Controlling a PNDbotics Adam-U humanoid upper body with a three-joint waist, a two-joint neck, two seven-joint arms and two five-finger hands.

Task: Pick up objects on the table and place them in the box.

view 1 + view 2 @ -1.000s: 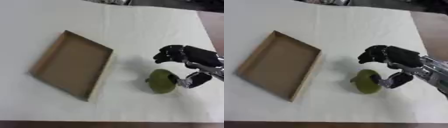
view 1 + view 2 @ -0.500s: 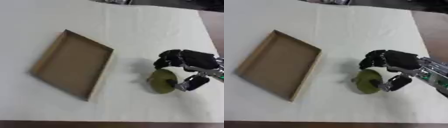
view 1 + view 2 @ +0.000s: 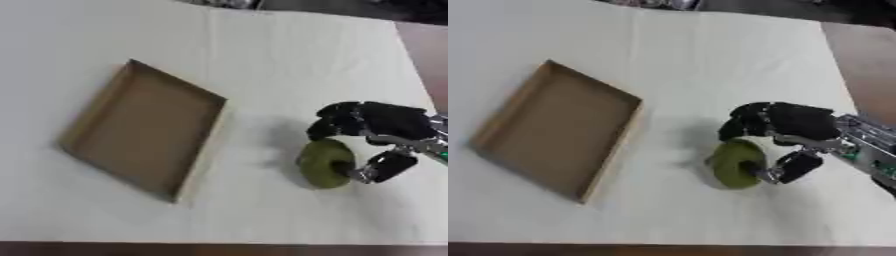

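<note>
table (image 3: pixel 262 55): covered in a pale cream cloth, fills nearly the whole view; darker brown surface shows past its right edge.
box (image 3: pixel 144 130): shallow brown cardboard tray, open top, sits left of centre on the table. Rectangular, set askew, long axis running from the near left toward the far right, one corner pointing to the far side. Nothing visible inside.
green object (image 3: pixel 735 164): olive-green, rounded, a bit wider than tall, long axis roughly level in the view. Right of centre on the table, well apart from the box, off the box's near-right side. Cannot tell what it is beyond colour and shape. Dark shadow falls on the cloth to its left.
right robot hand (image 3: pixel 785 125): black with silver parts, comes in from the right edge. Curled fingers (image 3: pixel 744 122) hook over the far upper side of the green object; thumb (image 3: pixel 796 166) sits against its near right side. Robot hand is around the green object but not gripping it.
object vs table: the green object rests on the cloth.
left robot hand: does not show in either view.
</note>
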